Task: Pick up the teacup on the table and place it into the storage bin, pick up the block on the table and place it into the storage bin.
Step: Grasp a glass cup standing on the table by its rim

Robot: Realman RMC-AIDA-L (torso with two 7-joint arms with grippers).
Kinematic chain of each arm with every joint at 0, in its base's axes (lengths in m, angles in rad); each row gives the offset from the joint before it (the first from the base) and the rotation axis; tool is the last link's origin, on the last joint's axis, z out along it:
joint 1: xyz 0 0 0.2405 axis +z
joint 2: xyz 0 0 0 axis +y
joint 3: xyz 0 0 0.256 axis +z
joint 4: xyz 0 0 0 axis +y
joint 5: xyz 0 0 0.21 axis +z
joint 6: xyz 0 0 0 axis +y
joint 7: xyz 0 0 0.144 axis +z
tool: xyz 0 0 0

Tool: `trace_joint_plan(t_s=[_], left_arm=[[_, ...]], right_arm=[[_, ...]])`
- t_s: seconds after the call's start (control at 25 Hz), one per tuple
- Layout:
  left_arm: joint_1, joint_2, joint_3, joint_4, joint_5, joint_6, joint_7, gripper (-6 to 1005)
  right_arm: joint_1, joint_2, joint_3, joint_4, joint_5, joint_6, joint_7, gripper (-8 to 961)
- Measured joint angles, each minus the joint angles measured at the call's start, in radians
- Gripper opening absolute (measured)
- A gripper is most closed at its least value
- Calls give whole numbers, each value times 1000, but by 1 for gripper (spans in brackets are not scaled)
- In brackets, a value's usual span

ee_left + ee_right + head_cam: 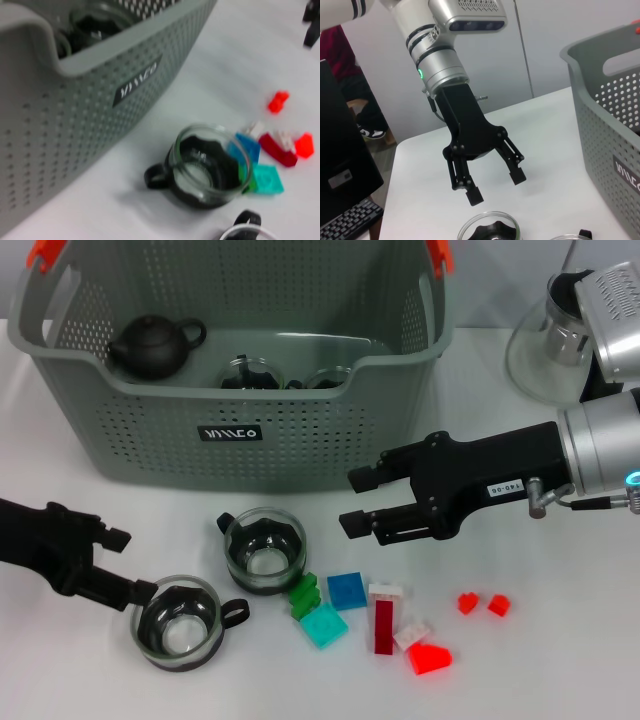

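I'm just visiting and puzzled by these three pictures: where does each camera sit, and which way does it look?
Head: on the robot's head, looking down at the table, storage bin, left gripper and right gripper.
Left wrist: on the left arm, facing the bin's front and a teacup; none of its own jaws show.
Right wrist: on the right arm, looking across at the left gripper, jaws open.
All three share the bin.

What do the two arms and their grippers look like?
Both grippers are matte black with angular two-finger claws. The right gripper carries a small white label with printed digits and joins a silver cylindrical wrist with a glowing teal light. The left gripper hangs from a similar silver arm with a green light ring.
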Motion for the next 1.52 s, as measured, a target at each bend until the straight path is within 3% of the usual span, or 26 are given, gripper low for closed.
trace_joint_plan(t_s=[0.48,0.8,1.52], left_arm=[[-23,-20,156,32,66,-61,-104,910],[-24,-41,206,44,67,-50,-112,804],[-18,-62,322,25,87,-141,-113,809]], right_arm=[[1,-4,0,2,0,23,2,625],[2,-4,0,6,0,30,2,625],[-4,-5,3,15,0,36,2,625]])
